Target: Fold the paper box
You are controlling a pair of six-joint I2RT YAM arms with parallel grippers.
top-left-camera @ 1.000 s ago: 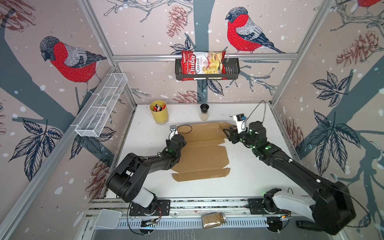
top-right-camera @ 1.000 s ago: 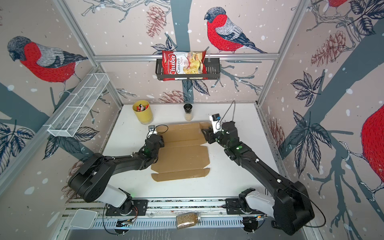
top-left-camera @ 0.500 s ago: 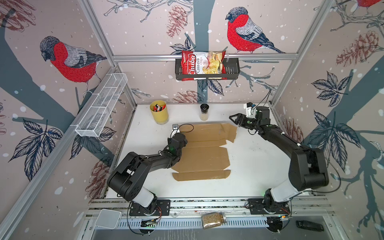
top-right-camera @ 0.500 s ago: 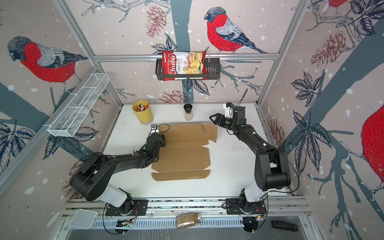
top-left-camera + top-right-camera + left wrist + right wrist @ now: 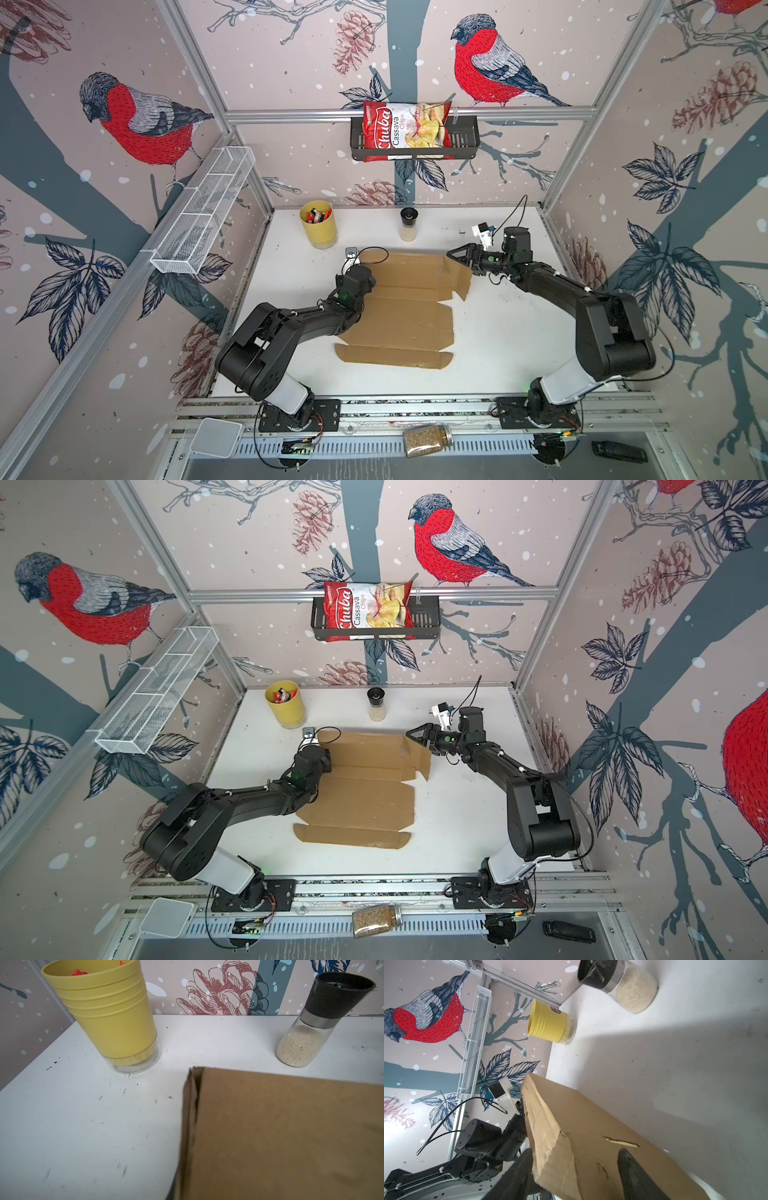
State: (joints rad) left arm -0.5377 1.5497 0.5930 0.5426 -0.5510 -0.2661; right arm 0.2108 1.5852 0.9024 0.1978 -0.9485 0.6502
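Observation:
The paper box (image 5: 405, 316) (image 5: 365, 800) is a flat brown cardboard sheet lying mid-table in both top views. My left gripper (image 5: 363, 276) (image 5: 320, 756) sits at its far left edge, shut on the cardboard. In the left wrist view the box (image 5: 291, 1136) fills the near part and hides the fingers. My right gripper (image 5: 453, 254) (image 5: 411, 732) (image 5: 575, 1151) is open at the far right corner. There a side flap (image 5: 459, 278) (image 5: 550, 1126) stands raised between the two fingers (image 5: 633, 1174) without being pinched.
A yellow cup (image 5: 318, 224) (image 5: 108, 1020) with red items and a glass grinder (image 5: 408, 224) (image 5: 305, 1043) stand behind the box. A wire basket (image 5: 203, 216) hangs on the left wall, a chips bag rack (image 5: 413, 133) on the back wall. A jar (image 5: 428, 438) lies on the front rail.
My right gripper pulled back from the far right corner of the box, then returned to it with its jaws wider and the arm bent differently. The left arm has not moved.

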